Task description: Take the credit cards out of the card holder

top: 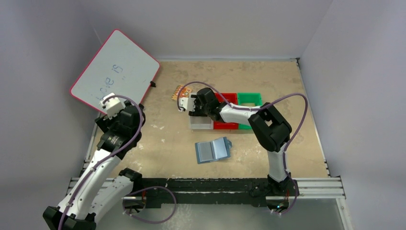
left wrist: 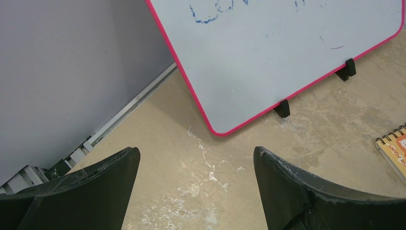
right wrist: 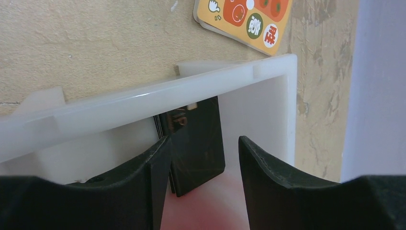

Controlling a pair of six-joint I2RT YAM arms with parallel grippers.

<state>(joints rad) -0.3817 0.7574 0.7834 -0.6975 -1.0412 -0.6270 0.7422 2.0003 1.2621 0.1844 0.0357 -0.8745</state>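
Drop-off of black card (right wrist: pixel 196 148) into white bin (right wrist: pixel 158 93) — at least one out.
Leaning on bin wall between parted right gripper (right wrist: pixel 203 140) jaws, seemingly loose; wallet (top: pixel 213 151) open flat mid-table, well apart, pockets too small to check — left gripper (left wrist: pixel 195 149) wide, empty.

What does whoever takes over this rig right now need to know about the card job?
Left tool: open, empty, off to the side by the whiteboard.
Right tool: open over the white bin, jaws either side of a black card standing inside against the bin's wall. There is a gap on one side, so it is not gripped.
Card holder: lies open on the table, nearer the arm bases than the white bin; neither tool touches it.
Done: the black card is out and in the bin.
Left: check the holder's pockets; the overhead view does not show whether cards remain.
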